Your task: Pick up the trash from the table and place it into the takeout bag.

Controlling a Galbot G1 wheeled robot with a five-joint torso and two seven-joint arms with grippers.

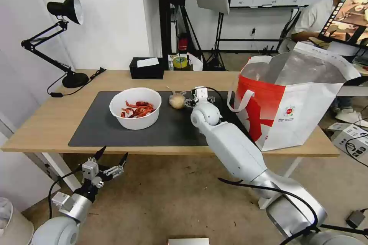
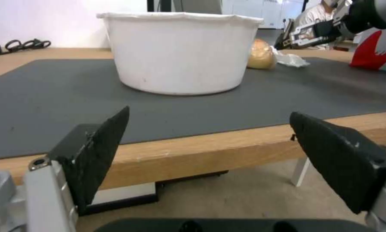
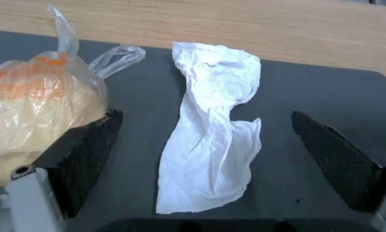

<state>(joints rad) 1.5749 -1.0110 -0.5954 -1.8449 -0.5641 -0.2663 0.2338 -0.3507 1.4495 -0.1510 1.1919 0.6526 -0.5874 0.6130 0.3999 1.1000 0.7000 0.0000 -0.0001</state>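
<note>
A: Where are the two grippers?

B: The right gripper (image 3: 205, 141) is out over the dark grey mat (image 1: 92, 130) on the light-wood table (image 1: 46, 122), fingers spread wide with nothing between them but the crumpled white tissue (image 3: 212, 141) lying flat on the mat below. The small beige-filled plastic bag (image 3: 38, 100) sits just beside one finger. The left gripper (image 1: 112, 157) hangs below the table's near edge, released, holding nothing.

A: And the rest of the trash?

B: The white bowl of red crayfish shells (image 1: 135, 108) stands on the mat, left of the plastic bag. The white-and-red takeout bag (image 1: 291, 103) stands open on the table's right end, foil lining showing.
</note>
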